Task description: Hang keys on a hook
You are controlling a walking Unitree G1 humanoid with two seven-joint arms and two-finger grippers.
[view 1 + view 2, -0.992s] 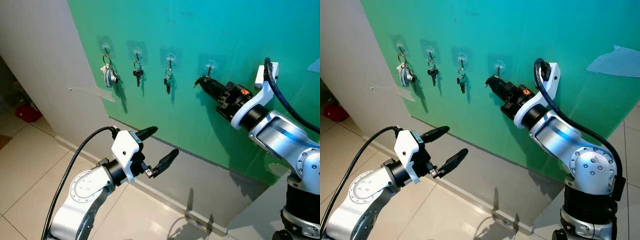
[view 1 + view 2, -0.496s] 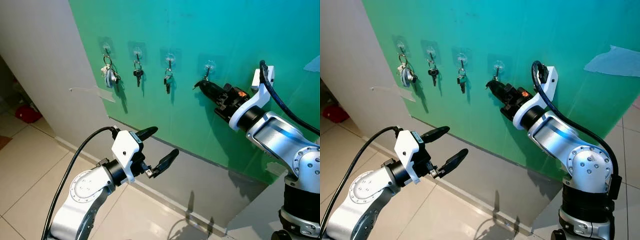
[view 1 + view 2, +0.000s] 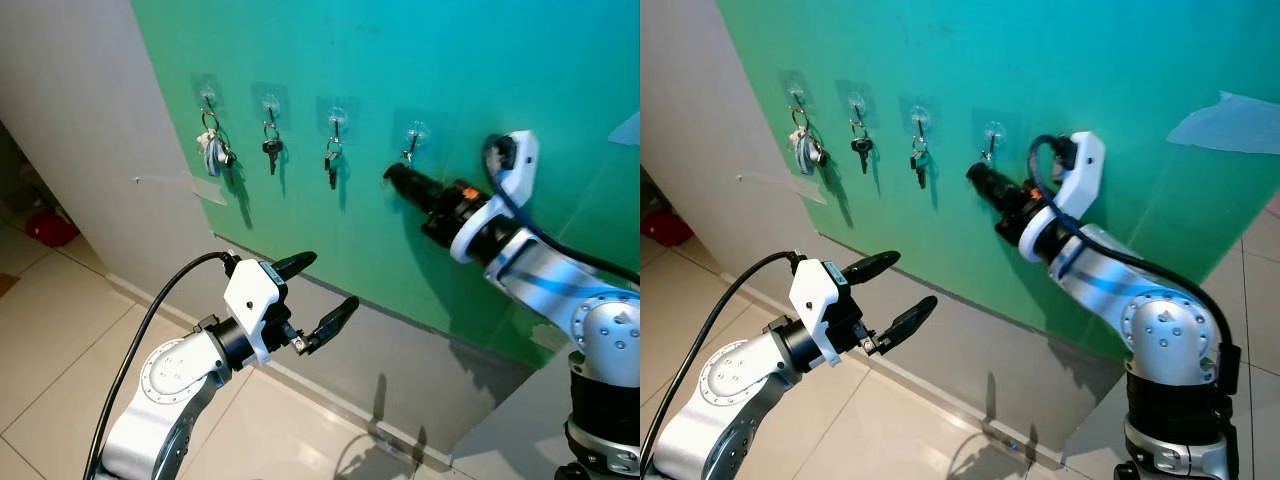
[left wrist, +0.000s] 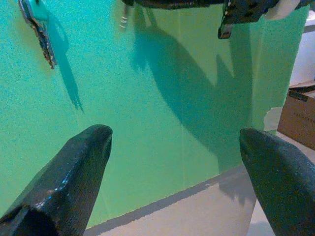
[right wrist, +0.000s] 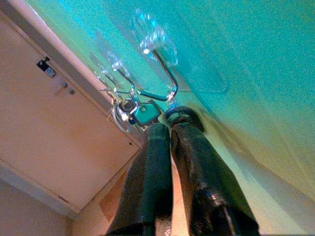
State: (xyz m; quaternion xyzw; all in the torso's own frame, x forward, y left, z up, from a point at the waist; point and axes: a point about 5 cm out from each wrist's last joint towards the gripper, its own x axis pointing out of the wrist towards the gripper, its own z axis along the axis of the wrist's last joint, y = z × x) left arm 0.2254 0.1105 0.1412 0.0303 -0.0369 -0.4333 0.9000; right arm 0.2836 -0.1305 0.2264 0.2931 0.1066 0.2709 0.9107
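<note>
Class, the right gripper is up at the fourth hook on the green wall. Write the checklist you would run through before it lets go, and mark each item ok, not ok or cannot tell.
1. Right gripper at the fourth hook: ok, its tip sits just below the hook.
2. Fingers closed on the key ring: ok, the right wrist view shows the two fingers pressed together with the ring at their tips.
3. Ring over the hook's tip: cannot tell; the ring sits right at the hook's curved end, but whether it is threaded on is unclear.
4. Fourth hook free of other keys: ok, nothing else hangs on it.
5. Neighbouring keys undisturbed: ok, they hang straight.
6. Left gripper out of the way: ok, open, low, away from the wall.
</note>
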